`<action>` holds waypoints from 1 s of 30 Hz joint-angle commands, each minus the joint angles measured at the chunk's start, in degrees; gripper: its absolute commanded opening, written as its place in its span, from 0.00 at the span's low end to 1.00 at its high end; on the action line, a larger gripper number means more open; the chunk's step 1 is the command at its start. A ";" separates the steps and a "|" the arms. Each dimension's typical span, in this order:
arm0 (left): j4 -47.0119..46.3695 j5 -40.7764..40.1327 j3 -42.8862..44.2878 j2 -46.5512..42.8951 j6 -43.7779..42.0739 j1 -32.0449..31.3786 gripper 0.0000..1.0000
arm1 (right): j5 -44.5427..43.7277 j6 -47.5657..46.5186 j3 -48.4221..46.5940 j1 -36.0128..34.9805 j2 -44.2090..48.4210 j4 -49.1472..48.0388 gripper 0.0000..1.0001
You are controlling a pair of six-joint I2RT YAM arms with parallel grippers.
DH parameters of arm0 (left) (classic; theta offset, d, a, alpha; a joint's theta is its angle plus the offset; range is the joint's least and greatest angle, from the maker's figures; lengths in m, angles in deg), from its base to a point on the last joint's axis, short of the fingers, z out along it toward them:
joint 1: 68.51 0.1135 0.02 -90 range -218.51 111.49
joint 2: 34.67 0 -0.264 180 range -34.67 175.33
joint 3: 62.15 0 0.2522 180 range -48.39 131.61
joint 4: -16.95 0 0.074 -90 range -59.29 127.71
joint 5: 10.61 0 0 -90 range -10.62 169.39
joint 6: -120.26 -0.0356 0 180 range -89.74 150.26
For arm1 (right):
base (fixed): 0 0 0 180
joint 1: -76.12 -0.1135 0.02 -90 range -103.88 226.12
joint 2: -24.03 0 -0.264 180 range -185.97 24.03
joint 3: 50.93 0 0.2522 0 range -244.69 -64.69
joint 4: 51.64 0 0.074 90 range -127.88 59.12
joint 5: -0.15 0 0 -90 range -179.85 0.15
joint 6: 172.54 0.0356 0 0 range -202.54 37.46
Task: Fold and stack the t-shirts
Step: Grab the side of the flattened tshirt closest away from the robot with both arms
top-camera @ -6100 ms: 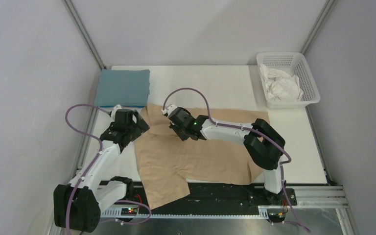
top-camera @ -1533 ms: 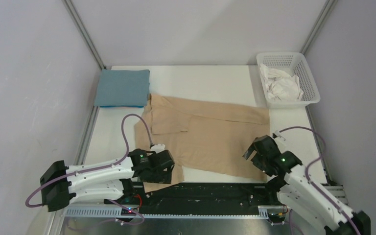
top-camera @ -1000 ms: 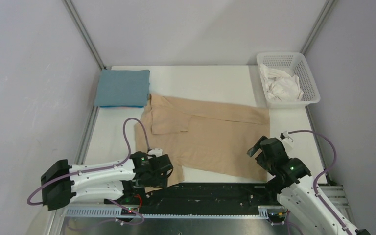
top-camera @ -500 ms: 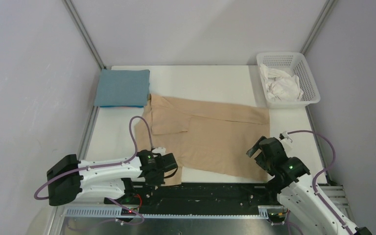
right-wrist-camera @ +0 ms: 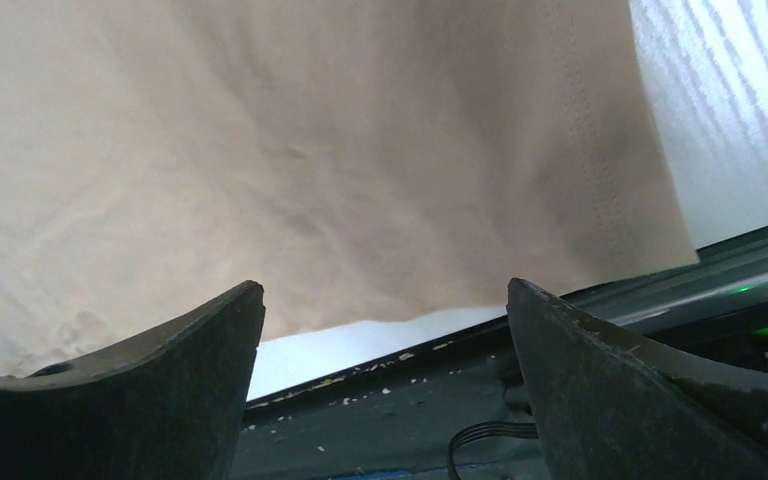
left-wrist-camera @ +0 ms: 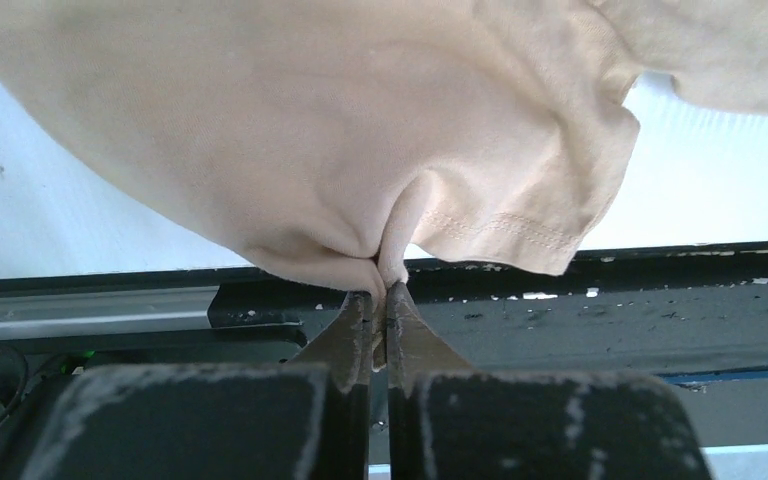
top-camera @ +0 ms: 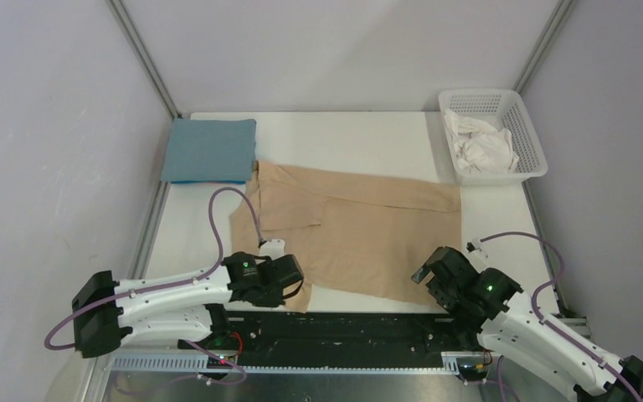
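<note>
At the near edge of the table (top-camera: 352, 138), the left gripper (left-wrist-camera: 380, 295) is clenched on a small pinch of the tan shirt (top-camera: 360, 226) at the shirt's 7 o'clock corner. The cloth puckers into a soft ridge just above the closed tips. The right gripper (right-wrist-camera: 380, 300) stands spread wide over the 5 o'clock corner with nothing between its fingers; whether it touches the cloth I cannot tell. It looks lined up to take the matching corner, so that both arms can lift the near edge and fold it toward 12 o'clock.

The tan shirt lies flat across the middle of the table, with one flap already turned in at its 9 o'clock side. It is a thin, matte knit that drapes limply, and a double line of stitching runs along its edges. The teal shirt (top-camera: 209, 149) sits at 10 o'clock as a neat folded rectangle just beside the tan one, probably as the base of the stack. At 2 o'clock a stiff white lattice basket (top-camera: 532, 151) holds crumpled white cloth (top-camera: 481, 151).
</note>
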 commanded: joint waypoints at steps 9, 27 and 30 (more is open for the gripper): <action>0.02 -5.94 3.63 -0.93 -1.42 0.70 0.00 | -1.55 9.33 5.32 -1.38 -0.25 -0.37 0.91; -1.27 -8.22 4.77 -2.94 -3.39 5.95 0.00 | -1.99 -2.05 4.45 6.22 -1.49 -6.57 0.05; -2.57 -8.65 5.41 -2.98 -4.24 7.46 0.00 | -1.06 -4.54 3.41 7.52 -1.44 -7.11 0.00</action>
